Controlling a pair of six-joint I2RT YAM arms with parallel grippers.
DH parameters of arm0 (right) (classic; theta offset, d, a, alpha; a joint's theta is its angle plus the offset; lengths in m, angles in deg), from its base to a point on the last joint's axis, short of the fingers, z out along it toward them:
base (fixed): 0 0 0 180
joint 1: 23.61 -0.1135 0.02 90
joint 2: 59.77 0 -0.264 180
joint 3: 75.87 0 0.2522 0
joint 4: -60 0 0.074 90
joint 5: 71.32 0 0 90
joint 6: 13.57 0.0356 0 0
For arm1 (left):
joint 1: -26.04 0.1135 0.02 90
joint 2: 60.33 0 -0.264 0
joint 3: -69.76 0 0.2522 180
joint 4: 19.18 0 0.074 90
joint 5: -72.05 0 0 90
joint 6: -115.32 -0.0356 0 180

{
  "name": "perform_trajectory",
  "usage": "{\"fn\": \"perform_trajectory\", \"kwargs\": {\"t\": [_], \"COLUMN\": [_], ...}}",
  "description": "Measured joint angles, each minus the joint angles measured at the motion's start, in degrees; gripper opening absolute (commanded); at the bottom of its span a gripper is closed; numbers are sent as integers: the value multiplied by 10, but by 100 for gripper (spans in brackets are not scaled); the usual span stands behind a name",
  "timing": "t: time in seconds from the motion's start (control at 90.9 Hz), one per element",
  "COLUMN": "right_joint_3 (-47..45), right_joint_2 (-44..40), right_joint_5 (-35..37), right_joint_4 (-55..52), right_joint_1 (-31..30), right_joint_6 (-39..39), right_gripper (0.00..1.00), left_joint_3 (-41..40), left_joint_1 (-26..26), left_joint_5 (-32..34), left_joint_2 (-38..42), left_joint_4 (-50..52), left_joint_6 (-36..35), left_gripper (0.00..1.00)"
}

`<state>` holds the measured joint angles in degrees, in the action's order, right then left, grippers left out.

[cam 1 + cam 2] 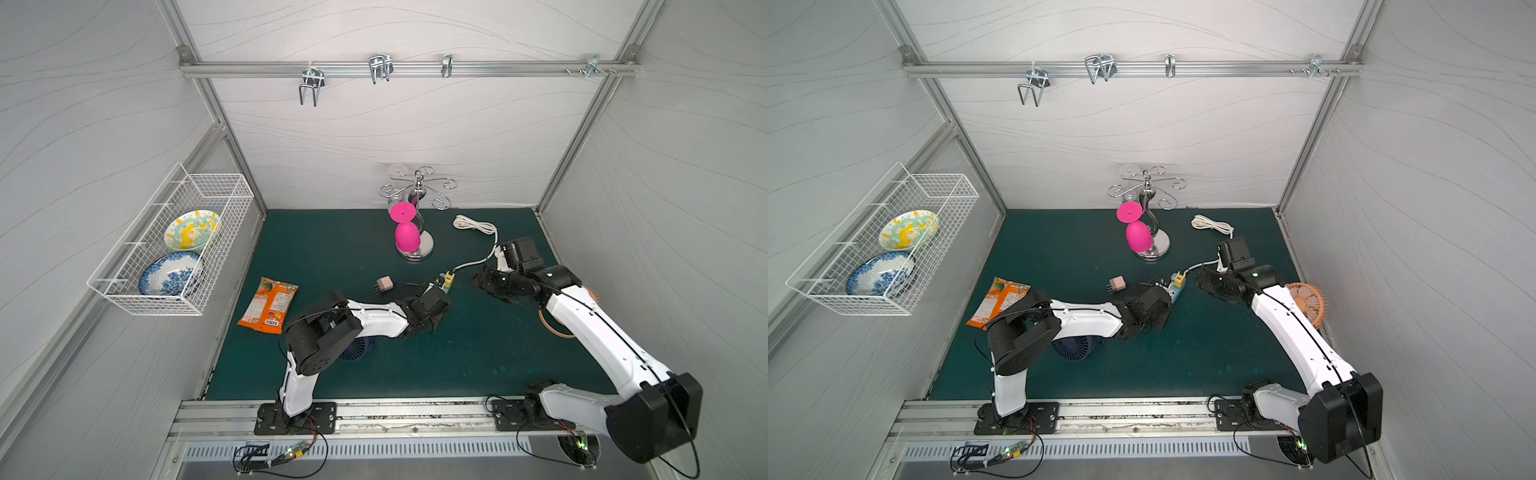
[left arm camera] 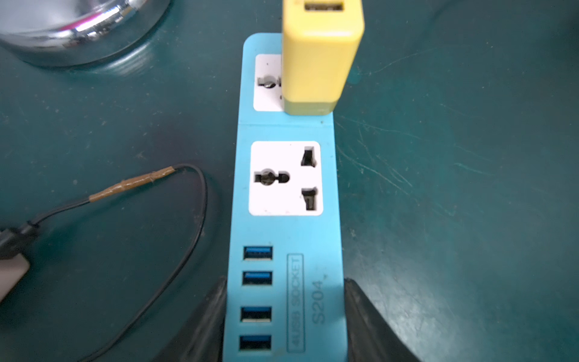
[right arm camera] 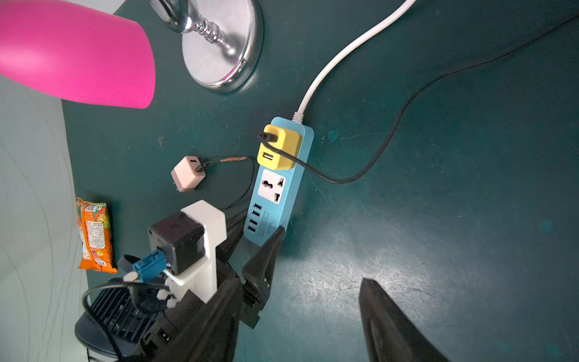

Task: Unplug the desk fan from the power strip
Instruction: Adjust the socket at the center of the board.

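My left gripper (image 2: 285,282) clenches the USB end of the power strip (image 2: 286,232), which lies mid-frame in both top views, largely hidden behind my wrist. My right gripper (image 3: 297,288) stands spread, holding nothing. The yellow adapter (image 2: 319,62) is cut off in the left wrist view.

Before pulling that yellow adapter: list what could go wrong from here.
1. The left jaws clamp only the port end of the power strip; the yellow adapter sits at the far end, so the strip may tilt up.
2. Its black cable loops over the adapter and could snag the right jaws.
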<state>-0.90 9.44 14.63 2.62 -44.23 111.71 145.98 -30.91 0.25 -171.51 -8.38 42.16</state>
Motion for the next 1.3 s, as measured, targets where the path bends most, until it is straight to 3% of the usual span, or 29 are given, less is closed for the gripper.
{"fn": "perform_trajectory", "kwargs": {"t": [0.484,0.847,0.946,1.133,1.299], "right_joint_3": [35,33,32,32,35], "right_joint_2": [30,30,30,31,52], "right_joint_5": [4,1,0,-3,-9], "right_joint_4": [-46,-49,-49,-49,-54], "right_joint_1": [19,19,19,19,19], "right_joint_6": [14,19,20,20,18], "right_gripper": [63,63,63,63,65], "left_joint_3": [-23,-24,-26,-35,-36], "left_joint_1": [-31,-46,-47,-47,-47], "left_joint_5": [40,51,45,39,39], "left_joint_2": [2,2,3,5,5], "left_joint_4": [-40,-27,-29,-33,-43], "left_joint_6": [-22,-28,-31,-33,-34], "left_gripper": [38,79,78,68,72]}}
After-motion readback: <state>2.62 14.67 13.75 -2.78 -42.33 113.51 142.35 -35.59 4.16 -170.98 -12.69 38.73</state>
